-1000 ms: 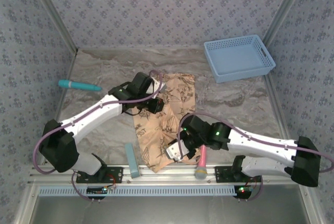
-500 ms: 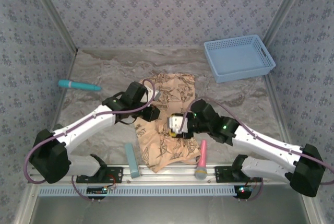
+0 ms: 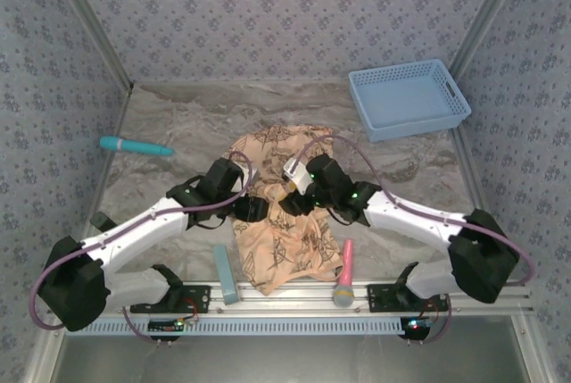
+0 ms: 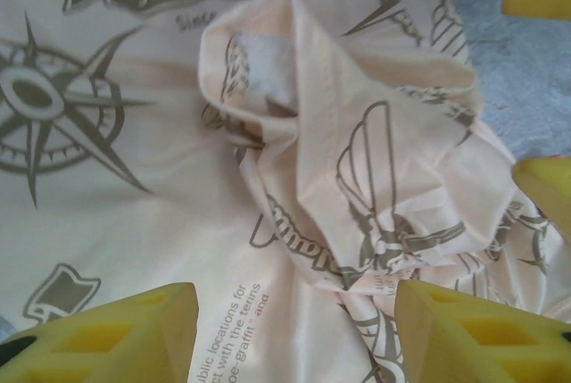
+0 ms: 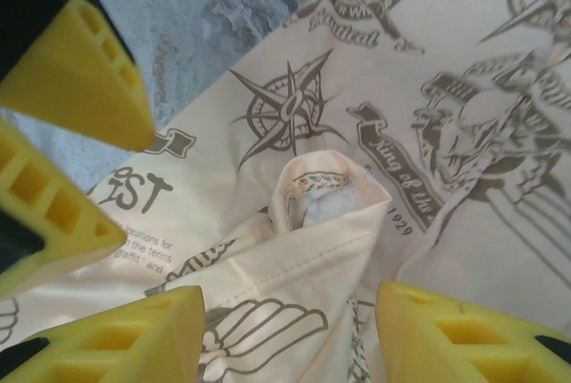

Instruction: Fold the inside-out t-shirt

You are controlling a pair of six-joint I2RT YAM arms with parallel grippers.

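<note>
Two grippers work over one t-shirt. The left gripper (image 4: pixel 294 316) is open. Its two yellow fingers (image 4: pixel 134 325) stand well apart with nothing clamped between them, low over the t-shirt (image 4: pixel 116 187). Whether the tips touch the cloth I cannot tell. Straight ahead of its jaws a single puckered ridge of cloth, with a stitched seam showing, rises off the flat layer.

The right gripper (image 5: pixel 290 316) is likewise spread and grips nothing. The same pucker lies just ahead of its jaws, seen from the opposite side. The two grippers face each other closely across that ridge. In the left wrist view the right one's yellow tips show beyond the pucker. In the right wrist view the left one's show at the left edge.

The peach t-shirt is printed with brownish compass roses, banners and wings. It lies under and around both grippers on the marbled grey table (image 3: pixel 178 115), and runs from just beyond the grippers back to the near edge between the arm bases.

- **Pink-handled tool (image 3: pixel 344 267):** one, with a yellowish round head, on the near side of the right gripper and just beside the shirt's right edge.
- **Pale blue bar (image 3: pixel 226 273):** one, on the near side of the left gripper and just beside the shirt's left edge.
- **Teal stick (image 3: pixel 134 145):** one, well off to the left of the left gripper.
- **Light-blue perforated basket (image 3: pixel 419 124):** one, far beyond the right gripper and to its right, well apart from the shirt.
</note>
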